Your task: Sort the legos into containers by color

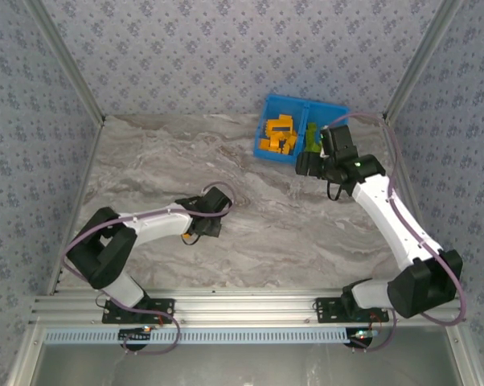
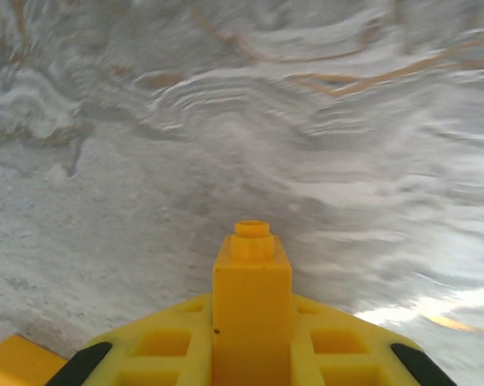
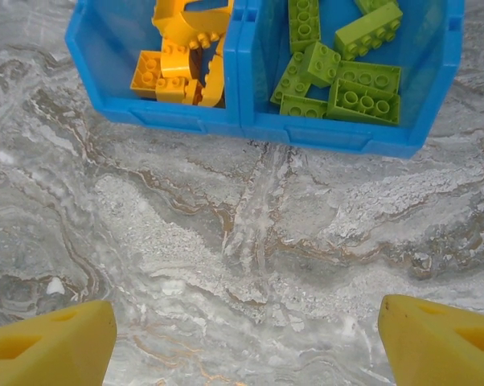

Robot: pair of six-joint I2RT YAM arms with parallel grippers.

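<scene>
The left gripper (image 2: 252, 366) is closed narrow on one orange brick (image 2: 252, 297). The brick stands upright between the jaws with its single stud pointing away from the hand, and only the marble table (image 2: 226, 145) lies beyond it. I judge such a brick to be light, stiff and not fragile, but its flat sides are smooth and can slip. The best hold is therefore on two opposite flat sides, low on the body and not on the stud, and the grip here seems to be of this kind. The right gripper (image 3: 246, 318) is wide open and holds nothing, with bare table between its fingers. Just ahead of it stands the bin (image 3: 186, 121). The compartment ahead to its left has the orange bricks (image 3: 174, 76) and the compartment ahead to its right has the green bricks (image 3: 338, 80). The left wrist view tells how the brick sits in the grip, which the top view is too small to tell. The top view tells instead that the bin (image 1: 270, 104) is well apart from the left gripper (image 1: 212, 207), far ahead and to its right, while the right gripper (image 1: 313, 163) is just beside the near wall of the bin.
</scene>
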